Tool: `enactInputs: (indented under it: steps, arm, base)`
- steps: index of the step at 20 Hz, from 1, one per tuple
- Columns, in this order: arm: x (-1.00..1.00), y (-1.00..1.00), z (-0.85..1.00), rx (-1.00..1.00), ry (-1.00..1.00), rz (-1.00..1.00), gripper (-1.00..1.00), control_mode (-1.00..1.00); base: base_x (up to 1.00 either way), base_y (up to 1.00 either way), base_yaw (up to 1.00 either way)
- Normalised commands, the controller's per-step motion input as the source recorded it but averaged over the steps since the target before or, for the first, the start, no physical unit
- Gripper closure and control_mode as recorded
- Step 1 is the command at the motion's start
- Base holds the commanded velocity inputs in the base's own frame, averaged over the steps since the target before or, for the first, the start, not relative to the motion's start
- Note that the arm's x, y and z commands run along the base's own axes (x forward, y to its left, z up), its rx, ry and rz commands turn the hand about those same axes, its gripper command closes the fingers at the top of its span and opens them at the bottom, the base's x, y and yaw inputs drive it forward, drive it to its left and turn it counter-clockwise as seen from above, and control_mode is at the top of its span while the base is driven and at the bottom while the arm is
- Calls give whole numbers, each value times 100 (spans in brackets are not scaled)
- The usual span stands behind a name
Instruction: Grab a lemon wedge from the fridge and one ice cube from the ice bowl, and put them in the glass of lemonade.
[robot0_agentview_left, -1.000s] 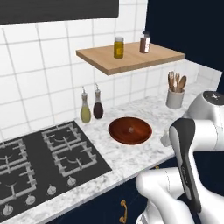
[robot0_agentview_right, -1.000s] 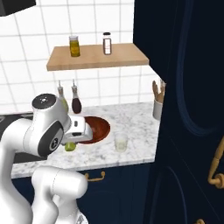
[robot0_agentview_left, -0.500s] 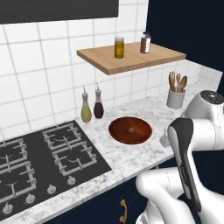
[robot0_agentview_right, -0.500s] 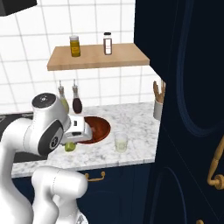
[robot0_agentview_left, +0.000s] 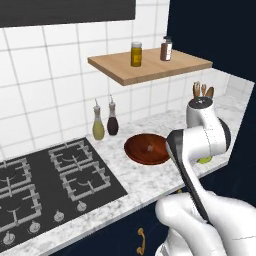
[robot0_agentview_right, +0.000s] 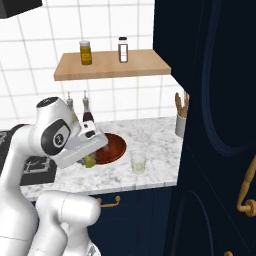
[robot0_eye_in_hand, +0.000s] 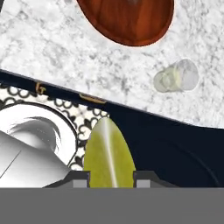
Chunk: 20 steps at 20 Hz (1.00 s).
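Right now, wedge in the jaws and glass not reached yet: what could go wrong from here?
1. The lemon wedge sticks far out past the gripper; a shallow pinch might let it slip before release.
2. The glass of lemonade is small and stands near the counter edge; a low approach could knock it off.
3. The ice bowl sits close beside the glass; an off-target drop may land there instead.

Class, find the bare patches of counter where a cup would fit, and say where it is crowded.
Bare marble lies between ice bowl and utensil holder, and between stove and bowl. Crowded: the two bottles at the wall, and the front edge by the glass of lemonade.
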Motion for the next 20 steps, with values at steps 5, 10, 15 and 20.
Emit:
enactInputs:
  steps: [5, 10, 15, 20]
  arm:
    - [41, -74, -47, -27, 23, 36, 100, -100]
    - [43, -21, -34, -24, 31, 33, 100, -100]
    - [23, -3, -1, -21, 24, 32, 100, -100]
    - [24, -13, 1, -19, 26, 30, 100, -100]
  base:
    - [0, 0, 0]
    - [0, 0, 0]
    - [0, 0, 0]
    - [0, 0, 0]
